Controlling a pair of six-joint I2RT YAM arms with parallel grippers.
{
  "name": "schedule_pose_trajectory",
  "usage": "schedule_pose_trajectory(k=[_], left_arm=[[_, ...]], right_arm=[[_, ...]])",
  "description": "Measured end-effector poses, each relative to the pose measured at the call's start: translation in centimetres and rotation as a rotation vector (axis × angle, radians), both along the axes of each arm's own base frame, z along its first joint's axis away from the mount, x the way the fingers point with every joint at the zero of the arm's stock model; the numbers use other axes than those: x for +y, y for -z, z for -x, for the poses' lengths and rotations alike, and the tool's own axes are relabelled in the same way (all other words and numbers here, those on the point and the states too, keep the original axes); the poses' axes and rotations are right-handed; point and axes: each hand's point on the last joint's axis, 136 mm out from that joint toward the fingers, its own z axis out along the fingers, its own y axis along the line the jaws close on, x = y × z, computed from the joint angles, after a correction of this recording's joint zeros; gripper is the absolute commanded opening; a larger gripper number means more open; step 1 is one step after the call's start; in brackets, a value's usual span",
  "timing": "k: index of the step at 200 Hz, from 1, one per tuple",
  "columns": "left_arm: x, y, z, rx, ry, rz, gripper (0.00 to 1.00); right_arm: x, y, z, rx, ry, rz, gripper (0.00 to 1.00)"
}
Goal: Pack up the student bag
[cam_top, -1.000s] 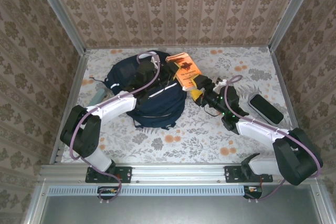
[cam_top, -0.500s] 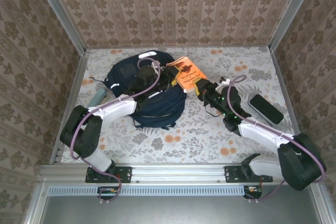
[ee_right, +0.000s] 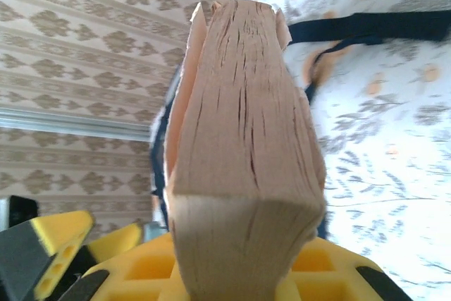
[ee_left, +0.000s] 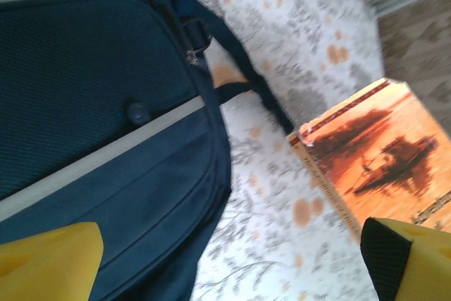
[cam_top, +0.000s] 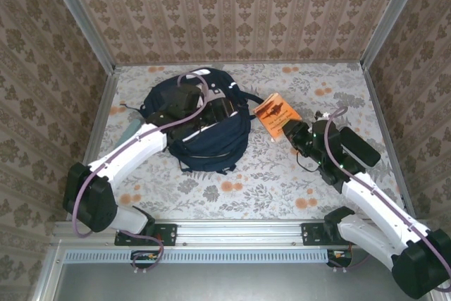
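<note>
Right gripper [cam_top: 294,133] is pinching the orange book [cam_top: 275,113] just beside the student bag [cam_top: 215,144], and left gripper [cam_top: 213,107] is hovering spread wide over the bag.

Nothing legible anywhere. Dark print on the orange cover of the book [cam_top: 276,113], right of centre in the top view: too small to read. Same cover at the right edge of the left wrist view, with a line of small print along its near edge and lettering toward the lower right: blurred, not readable.
</note>
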Motion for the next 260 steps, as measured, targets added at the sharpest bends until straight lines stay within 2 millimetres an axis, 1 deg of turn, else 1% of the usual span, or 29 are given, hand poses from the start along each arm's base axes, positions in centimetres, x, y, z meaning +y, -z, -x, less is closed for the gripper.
schedule_pose_trajectory(k=[20, 47, 72, 92, 113, 154, 183, 204, 224, 246, 260], left_arm=[[0.4, 1.1, 0.4, -0.022, 0.105, -0.159, 1.00], [0.1, 3.8, 0.9, -0.016, 0.247, -0.361, 1.00], [-0.5, 6.2, 1.4, -0.004, 0.375, -0.507, 0.93], [-1.0, 7.4, 1.5, 0.003, 0.454, -0.588, 0.85], [-0.8, 8.0, 1.1, 0.002, 0.493, -0.655, 0.81], [-1.2, 8.8, 0.0, 0.001, 0.544, -0.766, 0.81], [-1.7, 10.2, 0.3, 0.015, 0.584, -0.881, 0.80], [-1.6, 11.3, 0.6, 0.024, 0.608, -0.953, 0.77], [-1.2, 11.8, 0.5, 0.029, 0.616, -1.012, 0.71], [-1.0, 12.0, -0.3, 0.013, 0.603, -1.067, 0.62], [-0.9, 11.9, -0.8, 0.001, 0.599, -1.094, 0.52]], right_arm=[[-1.0, 1.2, 0.9, 0.044, -0.004, 0.072, 0.20], [-1.8, 2.4, 1.9, 0.091, -0.010, 0.126, 0.20], [-2.2, 2.8, 2.4, 0.112, -0.009, 0.145, 0.20], [-2.4, 3.2, 2.6, 0.127, -0.008, 0.150, 0.20], [-2.4, 3.4, 2.7, 0.136, -0.008, 0.152, 0.20], [-2.4, 3.7, 2.8, 0.145, -0.008, 0.153, 0.21], [-2.5, 3.8, 2.9, 0.148, -0.007, 0.153, 0.21], [-2.5, 3.8, 2.9, 0.150, -0.005, 0.153, 0.21], [-2.6, 4.0, 3.0, 0.157, -0.005, 0.155, 0.21], [-2.6, 4.1, 3.1, 0.161, -0.005, 0.156, 0.21], [-2.6, 4.1, 3.1, 0.163, -0.005, 0.155, 0.21]])
